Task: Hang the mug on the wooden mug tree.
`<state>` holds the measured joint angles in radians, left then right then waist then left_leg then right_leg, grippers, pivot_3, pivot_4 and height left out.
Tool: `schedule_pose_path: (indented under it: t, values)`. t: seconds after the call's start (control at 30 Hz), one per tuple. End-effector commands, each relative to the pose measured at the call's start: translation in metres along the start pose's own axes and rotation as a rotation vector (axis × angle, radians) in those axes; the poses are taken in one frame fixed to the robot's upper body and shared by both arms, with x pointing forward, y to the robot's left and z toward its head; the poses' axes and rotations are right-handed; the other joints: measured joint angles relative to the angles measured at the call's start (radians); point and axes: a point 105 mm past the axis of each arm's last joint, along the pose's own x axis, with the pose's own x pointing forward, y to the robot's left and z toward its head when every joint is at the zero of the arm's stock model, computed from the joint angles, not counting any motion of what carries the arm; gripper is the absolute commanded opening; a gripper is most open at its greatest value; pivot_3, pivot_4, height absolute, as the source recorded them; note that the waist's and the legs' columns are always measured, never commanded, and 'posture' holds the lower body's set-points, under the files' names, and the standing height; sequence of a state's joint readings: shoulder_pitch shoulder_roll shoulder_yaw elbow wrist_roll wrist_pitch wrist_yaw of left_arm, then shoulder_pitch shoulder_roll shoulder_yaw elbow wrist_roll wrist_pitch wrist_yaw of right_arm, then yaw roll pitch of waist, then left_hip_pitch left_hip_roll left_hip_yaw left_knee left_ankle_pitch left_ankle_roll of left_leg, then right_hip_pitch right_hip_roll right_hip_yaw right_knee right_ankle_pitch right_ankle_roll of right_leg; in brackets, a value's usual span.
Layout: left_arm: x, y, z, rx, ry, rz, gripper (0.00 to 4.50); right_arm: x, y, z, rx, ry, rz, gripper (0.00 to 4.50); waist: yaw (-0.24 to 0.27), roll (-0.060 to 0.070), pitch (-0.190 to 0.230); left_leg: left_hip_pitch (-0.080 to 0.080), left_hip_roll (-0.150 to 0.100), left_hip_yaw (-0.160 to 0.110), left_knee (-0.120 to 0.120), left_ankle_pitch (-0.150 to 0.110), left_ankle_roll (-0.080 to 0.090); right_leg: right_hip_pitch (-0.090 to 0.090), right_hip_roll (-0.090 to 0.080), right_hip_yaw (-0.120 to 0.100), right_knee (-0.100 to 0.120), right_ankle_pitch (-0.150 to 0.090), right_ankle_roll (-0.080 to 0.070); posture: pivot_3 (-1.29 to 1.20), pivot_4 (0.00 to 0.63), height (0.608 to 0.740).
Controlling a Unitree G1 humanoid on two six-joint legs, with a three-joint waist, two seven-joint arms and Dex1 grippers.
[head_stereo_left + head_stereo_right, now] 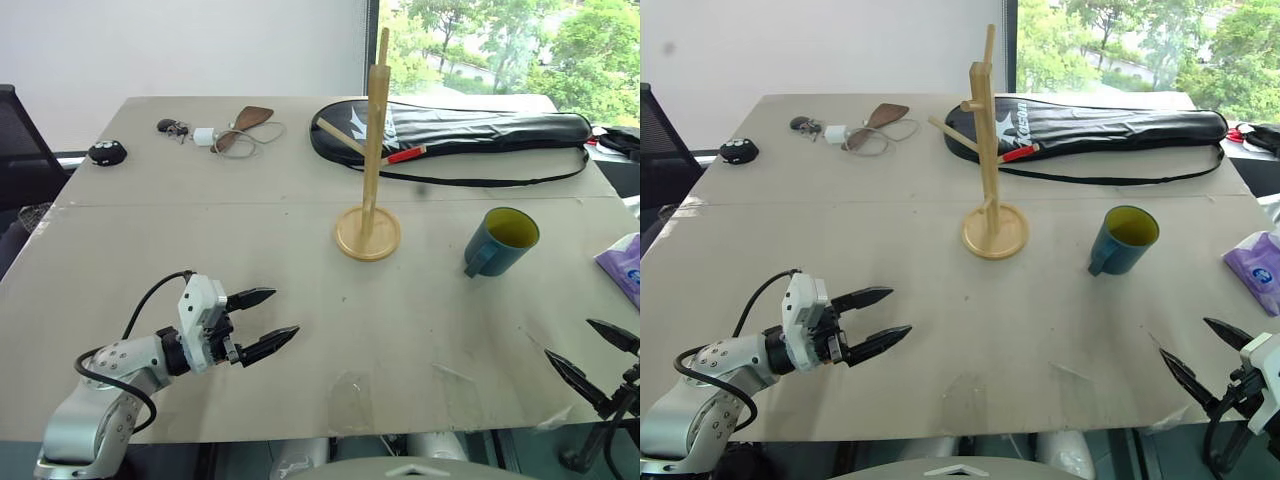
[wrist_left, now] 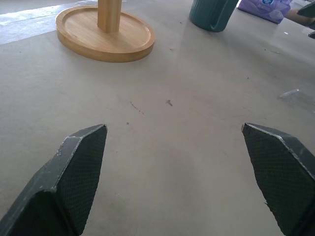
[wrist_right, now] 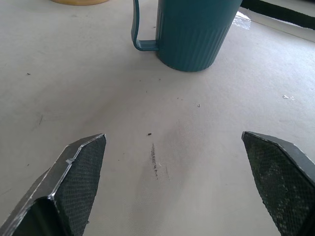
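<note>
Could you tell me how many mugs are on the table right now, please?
1. The mug stands upright on the table, apart from and right of the wooden mug tree, none on its pegs.

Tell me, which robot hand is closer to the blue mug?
Right. The right gripper is open just in front of the mug, which stands upright. The left gripper is open too, far across the table.

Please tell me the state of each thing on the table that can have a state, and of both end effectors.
mug: upright on the table, empty, not held.
wooden mug tree: upright, pegs bare.
black racket bag: lying flat behind the tree.
left end effector: open, holding nothing.
right end effector: open, holding nothing.
</note>
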<state>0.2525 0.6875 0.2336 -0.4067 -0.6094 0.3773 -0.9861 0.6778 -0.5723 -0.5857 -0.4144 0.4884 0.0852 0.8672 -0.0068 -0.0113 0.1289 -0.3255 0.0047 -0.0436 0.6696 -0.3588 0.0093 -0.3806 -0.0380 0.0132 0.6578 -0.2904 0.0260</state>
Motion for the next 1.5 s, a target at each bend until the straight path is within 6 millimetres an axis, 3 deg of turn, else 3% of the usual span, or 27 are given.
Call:
schedule_pose_path:
  t: [0.03,0.13,0.23,0.37,0.5,0.83,1.5]
  values:
    - [0.005,0.001,0.016,0.047,-0.045,-0.040,4.50,0.016,0.001,0.020,-0.051,-0.075,-0.023,4.47,0.001,0.000,0.000,0.000,0.000,0.000,0.000,0.000,0.000,0.000,0.000,0.000,0.000,0.000,0.000,0.00,0.150,0.740]
    - [0.014,0.001,0.040,0.131,-0.133,-0.108,4.50,0.041,0.015,0.044,-0.051,-0.167,-0.013,4.47,-0.002,0.000,0.001,0.000,0.000,-0.001,0.002,0.000,-0.001,0.000,0.000,-0.001,0.001,0.000,0.000,0.00,0.150,0.740]
    - [0.017,-0.004,0.054,0.129,-0.193,-0.194,4.50,0.056,0.025,0.052,0.032,-0.205,0.036,4.47,-0.002,0.001,0.000,0.000,-0.001,-0.002,0.002,0.000,-0.001,0.001,0.000,-0.002,0.003,0.000,0.000,0.00,0.150,0.740]
    - [0.011,-0.019,0.080,0.182,-0.359,-0.365,4.50,0.085,0.035,0.053,0.062,-0.201,0.079,4.47,-0.004,0.001,0.001,-0.002,-0.002,-0.005,0.001,0.000,-0.001,0.000,0.000,-0.004,-0.001,0.000,0.000,0.00,0.150,0.740]
    - [0.007,-0.022,0.091,0.164,-0.386,-0.412,4.50,0.100,0.039,0.052,0.090,-0.210,0.105,4.47,-0.004,0.001,0.001,-0.003,-0.002,-0.006,0.001,0.000,-0.001,0.000,0.000,-0.005,-0.002,0.000,0.000,0.00,0.150,0.740]
    - [0.003,-0.030,0.082,0.163,-0.274,-0.387,4.50,0.122,0.040,0.046,0.133,-0.199,0.137,4.47,-0.008,0.002,0.002,-0.003,-0.003,-0.007,0.001,0.000,-0.001,0.000,0.000,-0.005,-0.001,0.000,0.000,0.00,0.150,0.740]
    - [-0.005,-0.034,0.080,0.133,-0.278,-0.325,4.50,0.134,0.035,0.047,0.118,-0.225,0.213,4.47,-0.006,0.002,0.002,-0.003,-0.003,-0.009,0.001,0.000,-0.001,0.000,-0.001,-0.006,-0.002,0.000,0.000,0.00,0.150,0.740]
